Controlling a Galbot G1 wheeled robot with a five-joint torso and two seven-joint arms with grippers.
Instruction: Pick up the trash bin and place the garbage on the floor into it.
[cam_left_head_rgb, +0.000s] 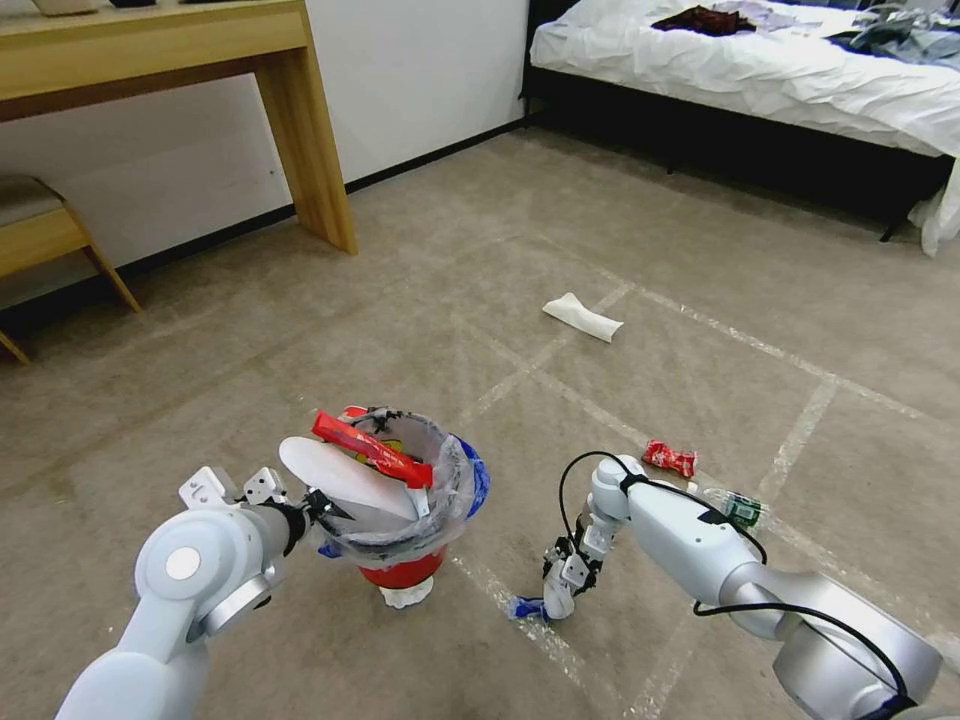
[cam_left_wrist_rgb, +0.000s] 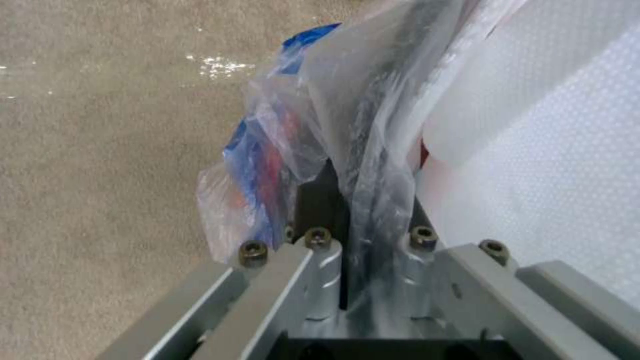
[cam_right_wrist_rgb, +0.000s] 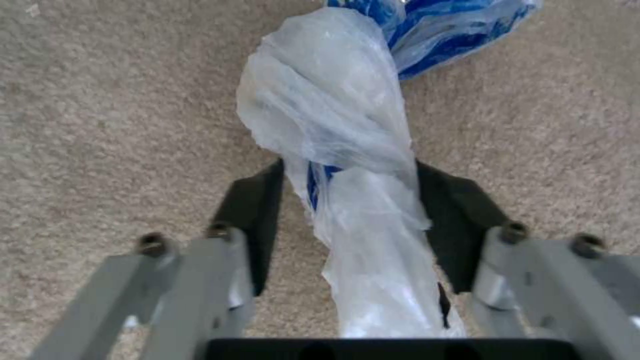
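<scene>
Fingers of right gripper (cam_right_wrist_rgb: 347, 225) open, straddling twisted clear-and-blue plastic bag scrap (cam_right_wrist_rgb: 333, 125) on carpet; close squarely mid-twist. Left gripper (cam_left_wrist_rgb: 363, 220) pinches small red trash bin's (cam_left_head_rgb: 402, 570) liner rim.

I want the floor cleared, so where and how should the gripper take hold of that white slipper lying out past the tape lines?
Probably across the middle of the white slipper, coming straight down from above. It lies flat and long on the floor, so fingers spanning its narrow width should fit, and the carpet around it looks free of other litter.
</scene>
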